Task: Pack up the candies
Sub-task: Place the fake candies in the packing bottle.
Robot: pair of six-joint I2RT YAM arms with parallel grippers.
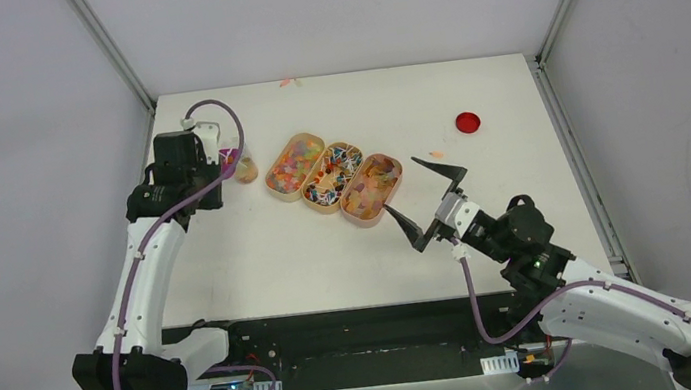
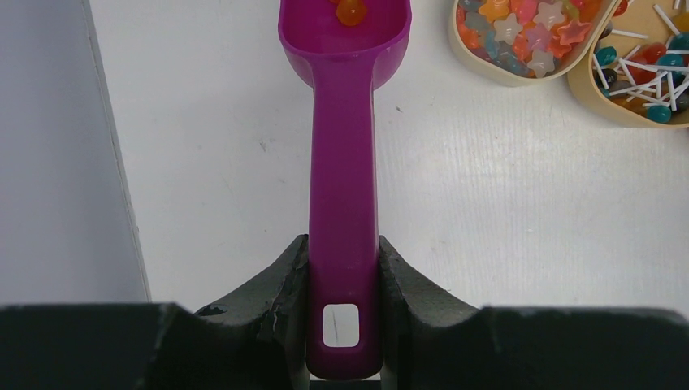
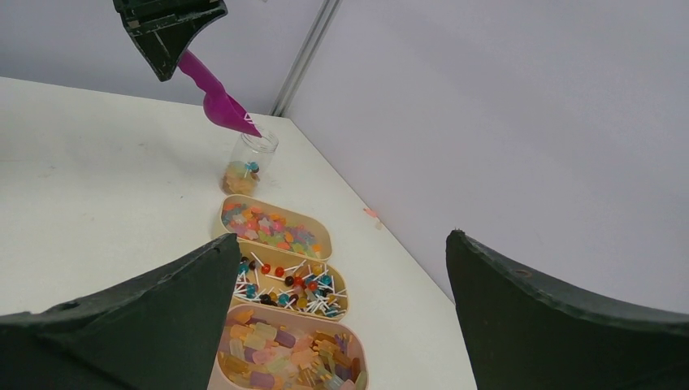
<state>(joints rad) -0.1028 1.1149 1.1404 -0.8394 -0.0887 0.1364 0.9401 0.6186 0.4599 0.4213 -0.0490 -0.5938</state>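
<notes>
The candies lie in three oval tan trays in a diagonal row: bright star-shaped bits [image 1: 295,164], small lollipops on white sticks [image 1: 332,176] and translucent gummies [image 1: 371,190]. My left gripper [image 2: 343,252] is shut on the handle of a magenta scoop [image 2: 343,162], which carries an orange candy [image 2: 351,11]. In the right wrist view the scoop [image 3: 223,101] tips down at the mouth of a small clear jar [image 3: 248,166] with some candies at its bottom. My right gripper [image 1: 429,206] stands wide open and empty, just right of the gummy tray [image 3: 284,349].
A flat red disc [image 1: 467,121] lies at the back right. Stray candy bits lie near the back edge [image 1: 287,83] and right of the trays [image 1: 436,155]. Metal frame posts and grey walls close in the table's sides.
</notes>
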